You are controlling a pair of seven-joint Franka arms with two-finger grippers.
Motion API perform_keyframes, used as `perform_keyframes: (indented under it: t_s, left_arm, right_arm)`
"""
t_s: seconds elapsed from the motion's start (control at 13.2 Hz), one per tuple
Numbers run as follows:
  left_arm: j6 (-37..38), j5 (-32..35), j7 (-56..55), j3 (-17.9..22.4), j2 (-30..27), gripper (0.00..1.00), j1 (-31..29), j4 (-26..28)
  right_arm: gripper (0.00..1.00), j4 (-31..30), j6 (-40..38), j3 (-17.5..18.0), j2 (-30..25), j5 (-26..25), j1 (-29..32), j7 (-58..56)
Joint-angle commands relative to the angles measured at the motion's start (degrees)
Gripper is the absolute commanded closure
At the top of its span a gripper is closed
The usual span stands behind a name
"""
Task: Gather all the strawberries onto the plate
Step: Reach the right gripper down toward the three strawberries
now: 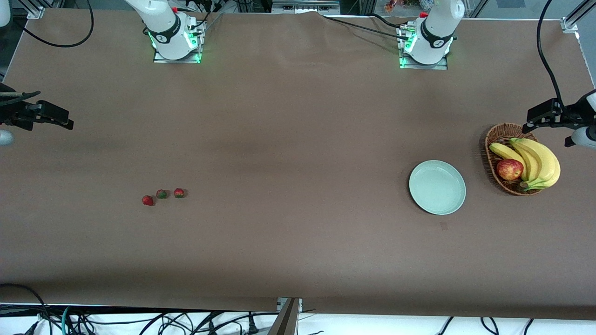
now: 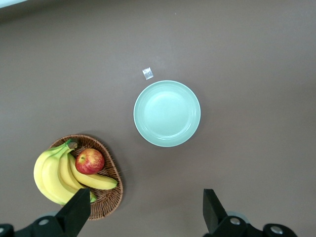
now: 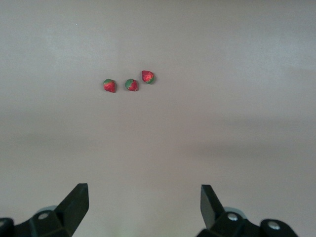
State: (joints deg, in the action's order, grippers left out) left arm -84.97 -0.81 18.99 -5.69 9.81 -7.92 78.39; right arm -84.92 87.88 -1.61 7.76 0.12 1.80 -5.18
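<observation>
Three strawberries [image 1: 161,195] lie in a short row on the brown worktop [image 1: 288,139], toward the right arm's end, close together but apart from one another. Taking the middle berry as the dial's centre in the front view, one sits at about three o'clock and one at about eight o'clock, slightly nearer the front camera. The plate [image 1: 437,187] rests well apart from them, toward the left arm's end, and holds nothing. Just beside it, at roughly two o'clock from its centre, a wicker basket [image 1: 493,139] carries bananas [image 1: 540,160] and an apple [image 1: 509,169].

The right tool [image 3: 143,202] hangs high over the worktop at its own end, its fingers spread wide with nothing between them; the berries show ahead of it in its wrist view. The left tool [image 2: 147,210] waits above the basket's edge, likewise spread and empty.

No berry has reached the plate, so the task looks unstarted. The berries appear very light and small, probably with a rounded, slightly slick skin that could squirt from a hard pinch or roll when nudged. A sensible hold would be across the widest part of the red body, fingers descending on both flanks, not on the leafy cap. Their closeness risks bumping a neighbour, so an end berry seems the easiest first pick.
</observation>
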Motion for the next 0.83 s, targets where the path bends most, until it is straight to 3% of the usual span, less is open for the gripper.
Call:
perform_keyframes:
  t_s: [0.0, 0.23, 0.3, 0.45, 0.75]
  left_arm:
    - [-0.19, 0.89, -0.53, -1.42, -2.96, 0.0, -0.08, 3.34]
    - [-0.98, 0.98, -0.8, -0.47, -4.35, 0.0, 1.41, 3.95]
    - [-2.37, 1.85, -1.93, 2.32, -6.54, 0.0, 4.99, 7.44]
    - [-7.29, 2.13, -3.52, 3.14, -12.43, 0.0, 6.08, 15.88]
    - [-6.96, 2.13, -3.52, 3.14, -10.69, 0.0, 5.46, 14.16]
  right_arm:
    - [0.0, -0.07, 0.01, 0.03, -0.37, -0.56, -0.31, 0.69]
    - [0.0, -0.07, 0.36, -0.06, -0.11, -0.21, -0.22, 0.26]
    - [0.0, -0.07, 0.36, -0.06, 0.15, -0.21, -0.22, 0.25]
    - [0.0, -0.16, 0.36, -0.06, 1.11, -0.38, -0.31, 0.17]
    - [0.0, -0.16, 1.41, 0.03, 5.24, -1.17, -3.81, 0.43]
